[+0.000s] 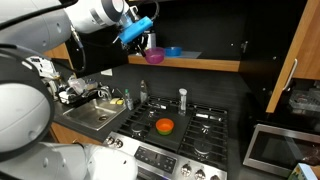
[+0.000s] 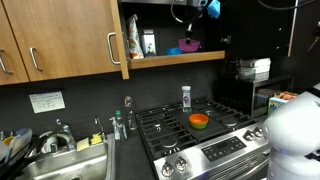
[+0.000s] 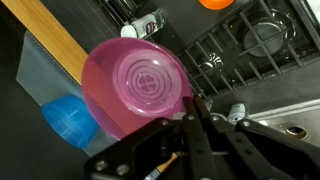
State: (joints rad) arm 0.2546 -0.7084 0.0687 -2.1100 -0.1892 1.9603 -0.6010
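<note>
Two bowls are at the open end of the long wooden wall shelf (image 1: 205, 64) above the cooker: a round pink plastic bowl (image 3: 138, 85) held in the air at the shelf's front edge and, just beside it on the shelf board, a smaller round blue plastic bowl (image 3: 70, 121); both exterior views show the pair high up, well apart from the black gas stove (image 1: 185, 125) below.

The gripper (image 3: 193, 106) reaches in at shelf height; the pink bowl lies directly ahead of its fingertips, with its broad round face turned toward the wrist camera and its rim nearest the fingers. The blue bowl is on the far side of the pink one from the gripper.

In the wrist view the two dark fingers (image 3: 186, 128) run together to a narrow close at the pink bowl's edge, so I judge them pinched onto that rim (whether the face shown is the bowl's inside or its underside, I cannot tell). In an exterior view the bowl (image 1: 153, 55) hangs just under the gripper (image 1: 143, 40), level with the shelf, not resting on the board.

A small orange bowl (image 1: 165, 125) sits on the stove grates, and a steel sink (image 1: 92, 114) lies beside the cooker.
</note>
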